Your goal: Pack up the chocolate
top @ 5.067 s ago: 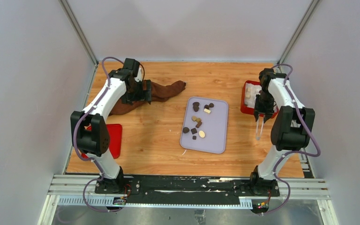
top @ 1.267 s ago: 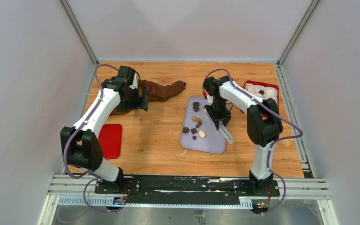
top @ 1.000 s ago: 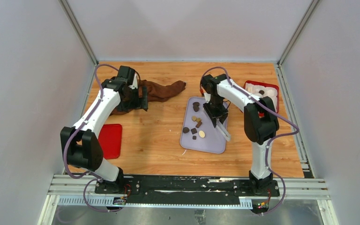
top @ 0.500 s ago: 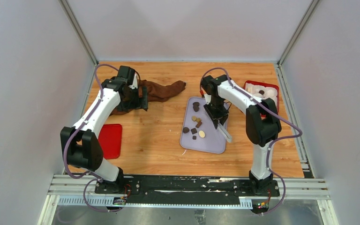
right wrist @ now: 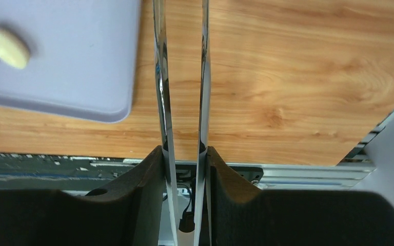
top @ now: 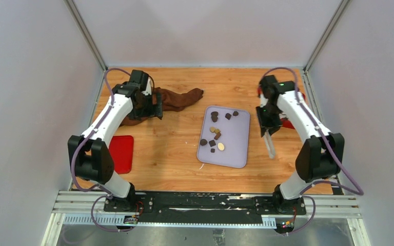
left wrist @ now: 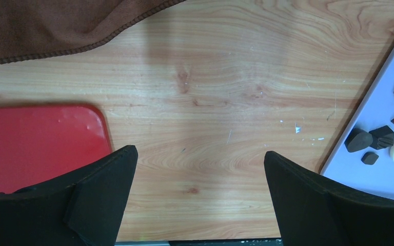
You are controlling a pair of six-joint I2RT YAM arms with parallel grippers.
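Swing of right gripper [top: 268, 128], clamped on tongs [right wrist: 161, 77], off tray [top: 238, 151] to its 3 o'clock, tong tips unseen so cannot tell if loaded, probably ferrying a piece to red box [top: 289, 123]; chocolate [top: 214, 138] mostly on tray, centre; left gripper [left wrist: 199, 154] wide, empty.

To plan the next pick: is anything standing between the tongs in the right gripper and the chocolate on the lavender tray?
Nothing visible does. Between the tongs and the chocolate pieces lie only bare table and the empty right side of the tray.
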